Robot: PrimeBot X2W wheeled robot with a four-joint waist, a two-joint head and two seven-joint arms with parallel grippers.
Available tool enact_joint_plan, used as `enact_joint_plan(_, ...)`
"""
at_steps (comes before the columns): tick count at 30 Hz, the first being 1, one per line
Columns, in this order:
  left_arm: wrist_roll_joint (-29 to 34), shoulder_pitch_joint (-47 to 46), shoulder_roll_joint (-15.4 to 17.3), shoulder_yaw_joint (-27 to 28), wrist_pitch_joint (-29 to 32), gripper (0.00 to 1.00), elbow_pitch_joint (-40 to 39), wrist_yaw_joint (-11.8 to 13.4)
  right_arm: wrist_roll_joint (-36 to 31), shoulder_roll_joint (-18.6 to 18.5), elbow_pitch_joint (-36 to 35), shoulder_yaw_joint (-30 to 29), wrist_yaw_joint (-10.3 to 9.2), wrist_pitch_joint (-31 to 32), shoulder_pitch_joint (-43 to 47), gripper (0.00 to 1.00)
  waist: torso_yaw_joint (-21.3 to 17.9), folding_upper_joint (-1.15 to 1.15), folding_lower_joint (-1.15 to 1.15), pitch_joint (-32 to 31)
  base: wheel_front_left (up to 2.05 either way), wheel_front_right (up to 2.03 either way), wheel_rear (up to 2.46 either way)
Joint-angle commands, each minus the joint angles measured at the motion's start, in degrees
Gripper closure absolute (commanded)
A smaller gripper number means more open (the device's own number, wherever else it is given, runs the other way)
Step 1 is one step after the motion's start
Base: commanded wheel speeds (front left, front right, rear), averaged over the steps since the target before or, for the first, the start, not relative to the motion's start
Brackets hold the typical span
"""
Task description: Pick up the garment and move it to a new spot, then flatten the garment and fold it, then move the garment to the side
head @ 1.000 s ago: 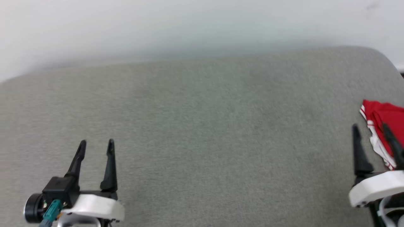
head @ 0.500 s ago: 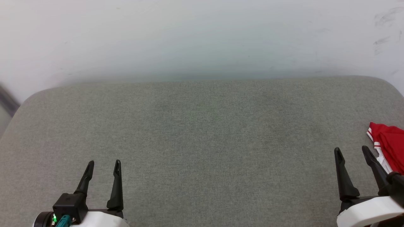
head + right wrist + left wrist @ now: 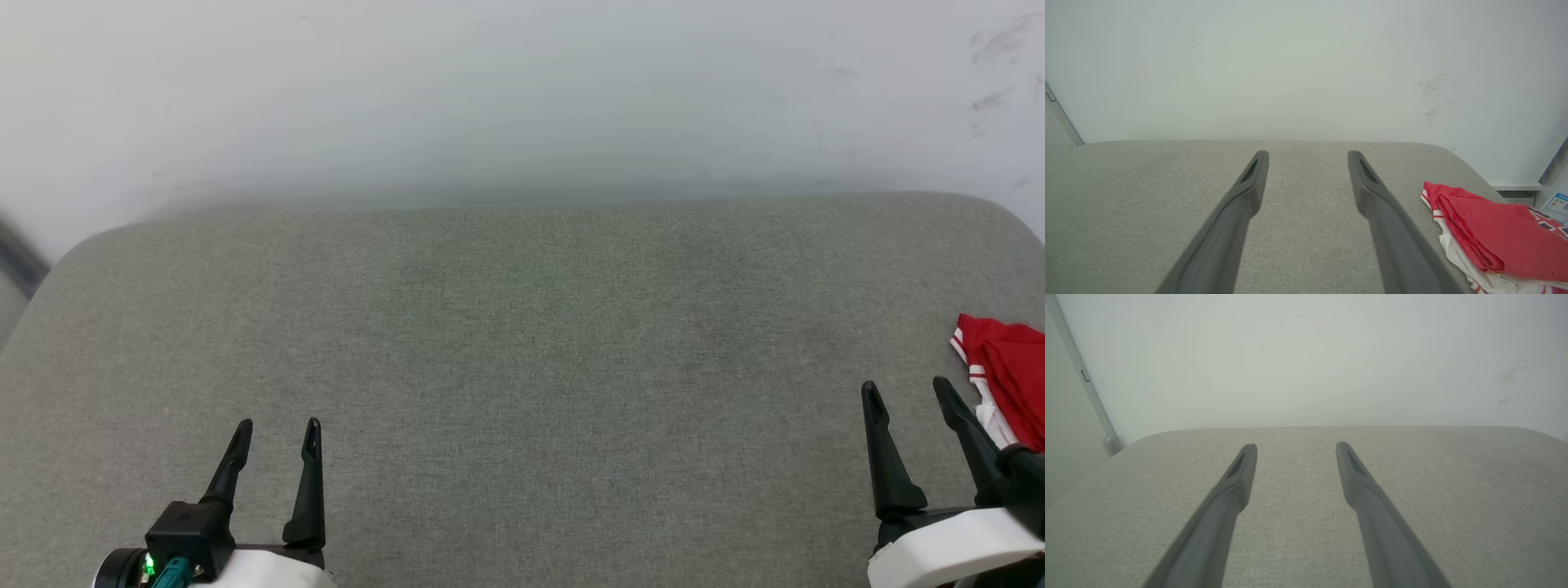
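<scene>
Watching from the side, I'm guessing the job is sitting at its tail end. The garment (image 3: 1008,363) is lying at the far right edge of the desk (image 3: 522,343), just beside the right hand (image 3: 906,385). In the right wrist view it's stacking in layers, red on top with white and striped trim peeking out underneath. So I'm reading it as folded and already parked to the side. It might just be bunched there waiting for the first pick, though. Part of it is running out of frame, so I'm not betting on it.

Both hands are hovering well above the near side of the desk, fingers pointing at the wall (image 3: 522,98). The left hand (image 3: 277,426) is sitting well apart from the garment, over at the other end. Its fingers are spread a fair way and it's gripping nothing. The right hand is doing the same, fingers apart with nothing between them. Its outer finger is lining up right next to the cloth, but it's too high up to be brushing it.

If the fold counts as done, the next move is asking for nothing more than staying clear without snagging that thin fabric. If it isn't, the right hand is going to need to swing right, dip down and pinch an edge through all the layers so the stack isn't sliding apart.

Count: one garment, one desk, two hands, two fingers on each.
</scene>
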Motion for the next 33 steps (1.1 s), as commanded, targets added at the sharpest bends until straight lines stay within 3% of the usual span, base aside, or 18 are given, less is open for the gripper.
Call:
enact_joint_plan(1,0.22,-0.29,-0.2,-0.02,-0.36,0.0,0.03,-0.03,0.16,0.27,-0.06,-0.05,-0.02,0.13,-0.25,0.0,0.02,0.0,0.0,0.06,0.0,0.0,0.0)
enact_joint_plan(3,0.26,-0.41,-0.21,-0.08,-0.37,0.0,-0.08,-0.25,0.48,0.29,0.06,-0.13,-0.02,0.15,-0.42,0.0,0.1,0.0,0.0,0.18,0.0,0.0,0.0)
enact_joint_plan(4,0.01,-0.05,-0.03,-0.08,0.0,1.0,-0.06,-0.17,0.36,0.03,0.1,-0.1,0.0,0.0,-0.09,1.0,0.1,0.0,0.0,0.19,0.0,0.0,0.0)
enact_joint_plan(7,-0.34,0.31,-0.58,-0.3,0.18,1.0,1.09,-0.29,0.8,0.08,1.52,0.12,0.0,-0.1,0.25,1.0,0.11,0.0,0.0,0.21,0.0,0.0,0.0)
enact_joint_plan(33,-25.05,-3.54,-3.65,3.95,6.31,1.0,5.23,-4.29,29.42,-0.65,9.81,0.61,0.0,-0.05,-4.29,1.0,0.01,0.0,0.0,0.34,0.0,0.0,0.0)
